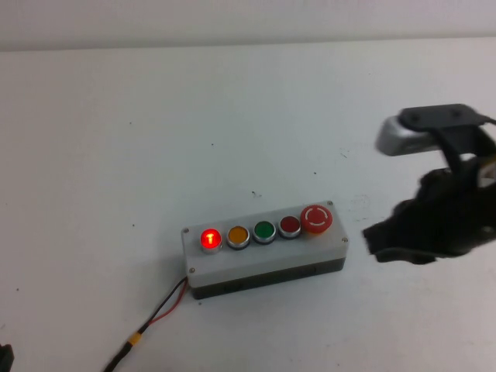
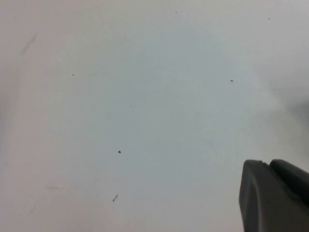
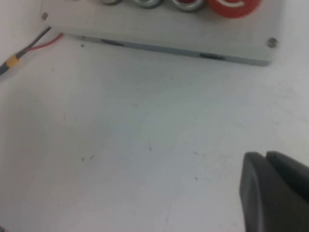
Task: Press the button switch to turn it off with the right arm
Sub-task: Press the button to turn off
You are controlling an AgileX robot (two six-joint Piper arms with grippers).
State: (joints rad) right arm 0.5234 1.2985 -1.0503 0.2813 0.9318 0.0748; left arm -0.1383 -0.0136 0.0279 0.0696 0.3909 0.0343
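Observation:
The button switch (image 1: 210, 239) glows bright red at the left end of the grey five-button box (image 1: 256, 260) in the middle of the table. My right arm (image 1: 442, 209) hovers just right of the box, and its right gripper (image 1: 372, 239) is shut and empty, level with the box's right end and well away from the glowing button. In the right wrist view the right gripper (image 3: 264, 162) shows shut over bare table, with the box (image 3: 159, 29) ahead; the glowing button is out of that view. My left gripper (image 2: 266, 166) is shut and empty over bare table.
The box also holds a yellow button (image 1: 238, 235), a green one (image 1: 264, 231), a dark red flat one (image 1: 290, 225) and a big red mushroom button (image 1: 316, 218). Red and black wires (image 1: 167, 304) with a yellow connector (image 1: 136, 339) run off the box's left end toward the front edge.

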